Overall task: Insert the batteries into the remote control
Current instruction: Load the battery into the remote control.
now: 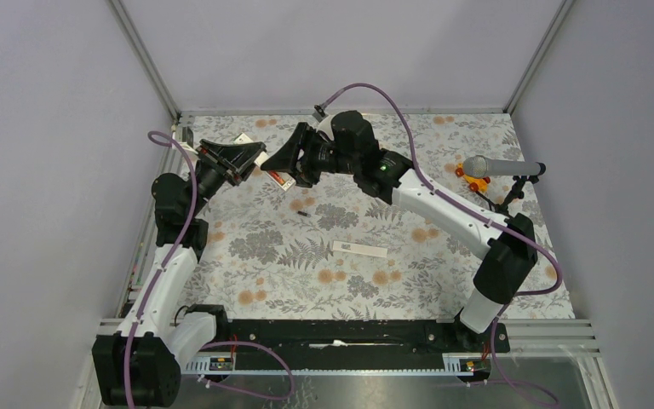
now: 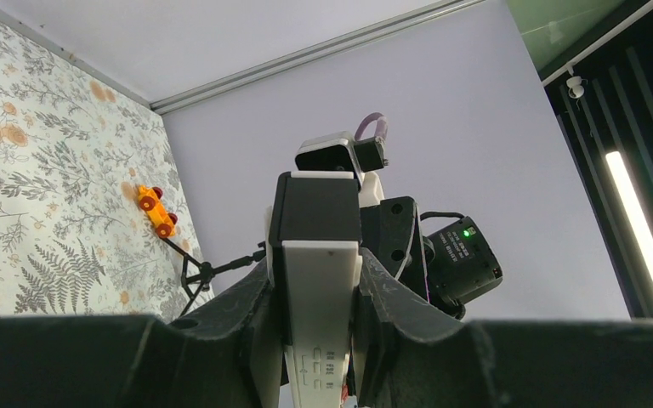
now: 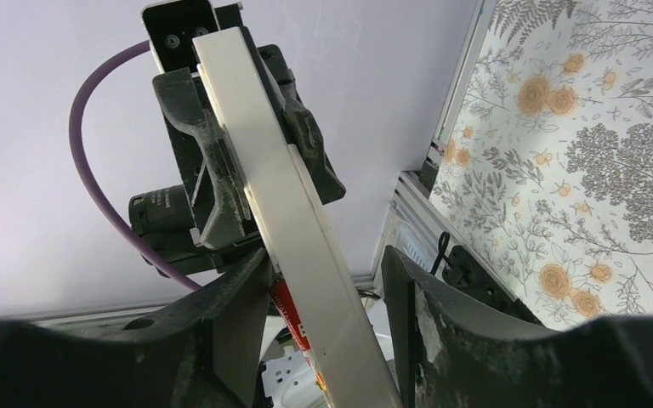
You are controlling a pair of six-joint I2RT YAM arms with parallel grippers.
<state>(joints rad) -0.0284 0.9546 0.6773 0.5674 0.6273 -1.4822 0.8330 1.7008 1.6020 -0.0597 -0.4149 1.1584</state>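
My left gripper (image 2: 317, 285) is shut on the remote control (image 2: 319, 255), a white bar with a dark end, and holds it up off the table. In the top view the remote control (image 1: 266, 164) spans from the left gripper (image 1: 240, 162) to the right gripper (image 1: 288, 164). In the right wrist view the remote control (image 3: 298, 229) passes between my right gripper's (image 3: 327, 263) open jaws, with a gap at the right finger (image 3: 425, 306). A red battery (image 3: 293, 316) lies along the remote's underside. Another small dark battery (image 1: 302, 213) lies on the floral mat.
A thin white cover strip (image 1: 362, 249) lies mid-mat. At the back right a grey microphone (image 1: 490, 164) stands on a black tripod, next to an orange-and-yellow toy piece (image 1: 474, 180). Metal rails (image 1: 170, 153) edge the mat.
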